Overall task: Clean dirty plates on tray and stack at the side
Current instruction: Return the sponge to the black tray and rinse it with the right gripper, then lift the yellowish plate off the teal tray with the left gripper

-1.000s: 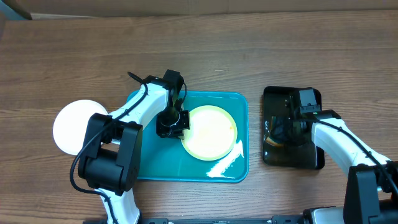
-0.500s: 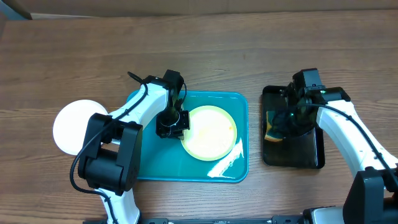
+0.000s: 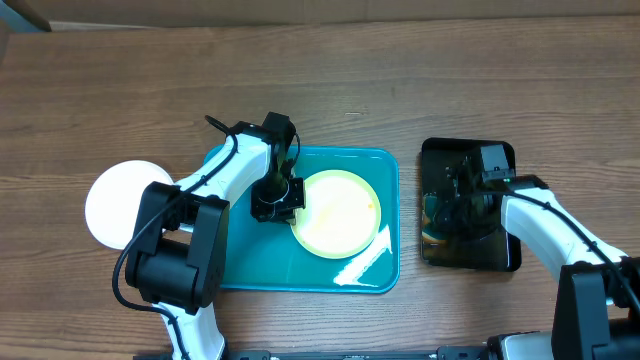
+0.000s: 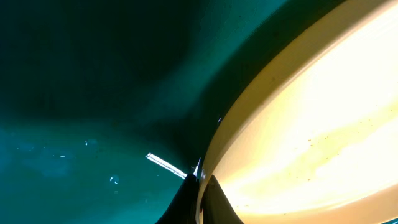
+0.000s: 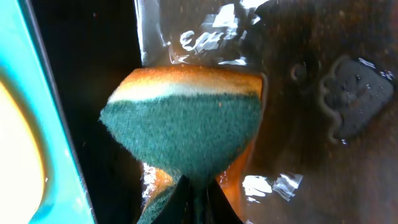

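The light green plate (image 3: 338, 212) lies on the teal tray (image 3: 240, 262), right of its middle. My left gripper (image 3: 290, 197) is shut on the plate's left rim; the left wrist view shows the rim (image 4: 249, 118) pinched between the fingertips (image 4: 202, 190) over the tray (image 4: 93, 93). A white plate (image 3: 118, 202) lies on the table left of the tray; I cannot tell if another lies under it. My right gripper (image 3: 445, 210) is shut on a green-and-yellow sponge (image 5: 186, 130), fingertips (image 5: 199, 193), held down in the black tray (image 3: 500, 255).
The narrow black tray (image 5: 323, 155) stands right of the teal tray and holds brownish wet film with glare. The teal tray's right edge (image 5: 43, 124) is close to the sponge. Bare wooden table (image 3: 400, 80) lies behind both trays.
My right gripper lifted with the sponge toward the back of the black tray half a second ago, then came back down into it. The left gripper and green plate have not moved.
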